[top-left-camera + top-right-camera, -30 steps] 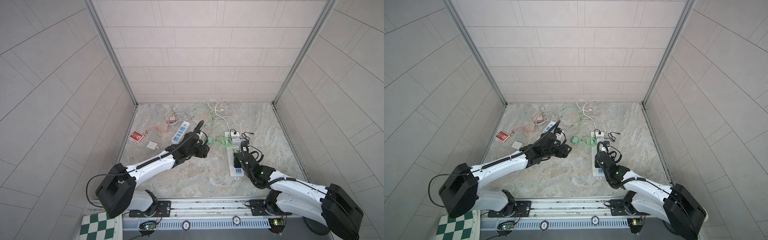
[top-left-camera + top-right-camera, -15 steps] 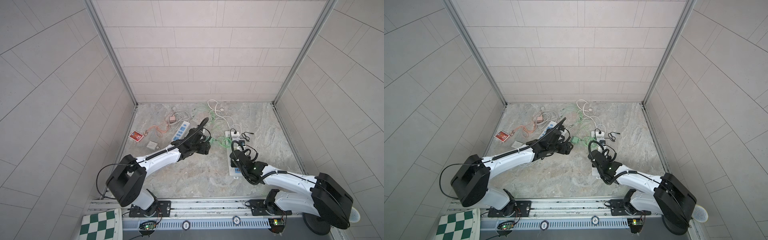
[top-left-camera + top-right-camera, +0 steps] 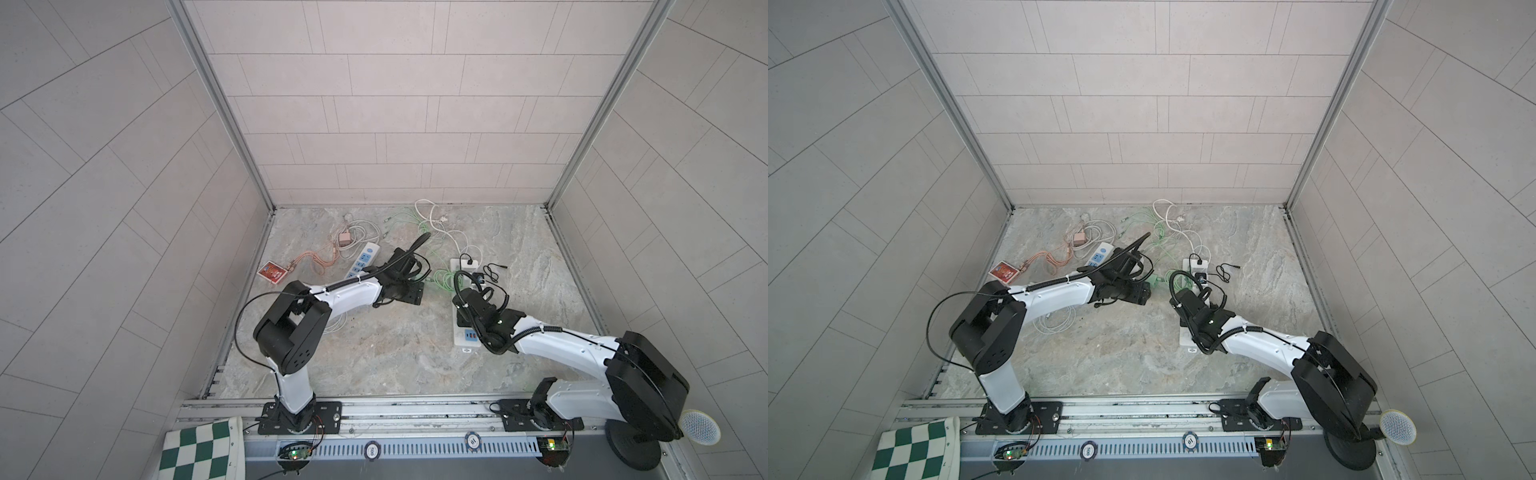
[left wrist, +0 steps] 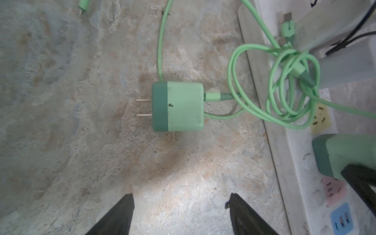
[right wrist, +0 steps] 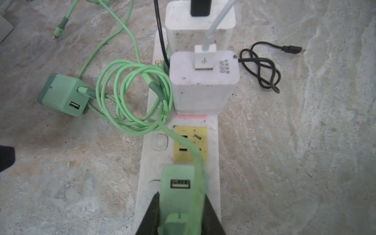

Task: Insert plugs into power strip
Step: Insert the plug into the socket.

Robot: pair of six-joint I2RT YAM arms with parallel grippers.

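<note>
You are gripping a mint plug (image 5: 181, 183) in the right tool (image 5: 181, 196), upright on the power strip (image 5: 212, 142) beside its yellow socket (image 5: 181, 156), so be pressing straight down while the left tool (image 4: 180, 196) is hovering open over the loose plug (image 4: 179, 106) beside the strip.

In the right wrist view the held green plug (image 5: 179, 175), pinched in the right hand (image 5: 181, 194), is smeared with blur. Its lower end and the fingers run off the picture's edge, and it covers its own prongs and the socket of the power strip (image 5: 147, 179) beneath, so whether it is seated cannot be told. The far white adapter (image 5: 200, 20) is cropped there too, the left wrist view shows only the tips of the left hand (image 4: 179, 200) above its edge, and in a top view the loose green plug (image 3: 1154, 281) is a mere speck.
</note>
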